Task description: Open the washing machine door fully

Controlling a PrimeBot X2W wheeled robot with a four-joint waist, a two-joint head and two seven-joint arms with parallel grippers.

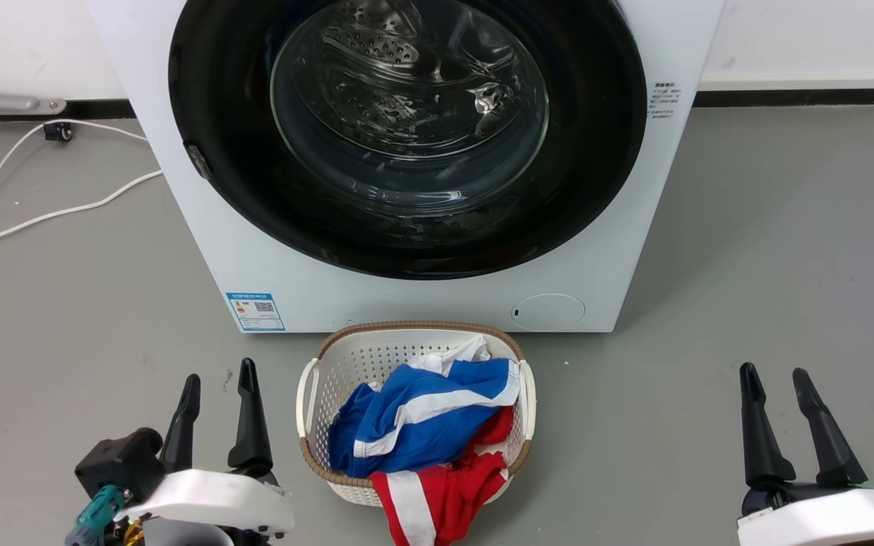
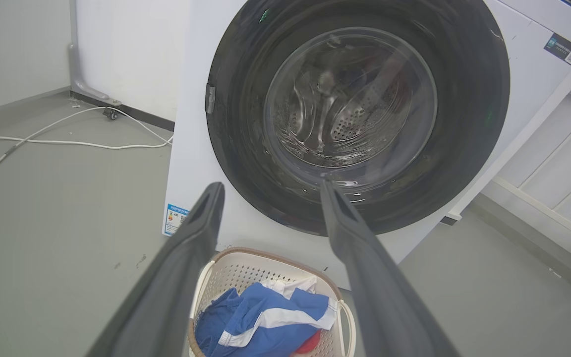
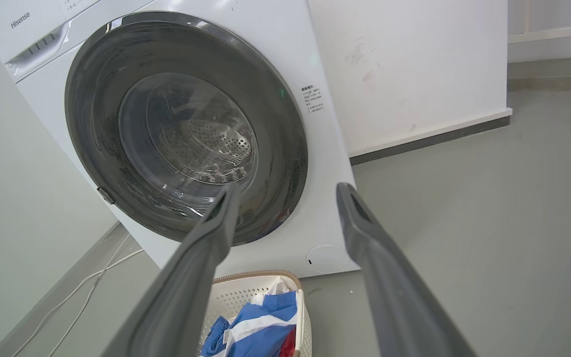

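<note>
The white washing machine (image 1: pixel 202 227) stands straight ahead of me on the grey floor. Its round, black-rimmed washing machine door (image 1: pixel 596 152) lies flat against the front, the steel drum showing through the glass bowl. A small latch tab sits on the door's left rim. My left gripper (image 1: pixel 218 377) hangs open at the lower left, well short of the machine. At the lower right my right gripper (image 1: pixel 774 375) is open too, nothing between its fingers. Both wrist views look up at the door (image 2: pixel 236 148) (image 3: pixel 285 163) between spread fingers (image 2: pixel 201 218) (image 3: pixel 365 223).
A white laundry basket (image 1: pixel 308 394) with blue, white and red clothes sits on the floor just in front of the machine, between my grippers. White cables (image 1: pixel 50 216) trail across the floor at the left. A wall with a dark skirting runs behind.
</note>
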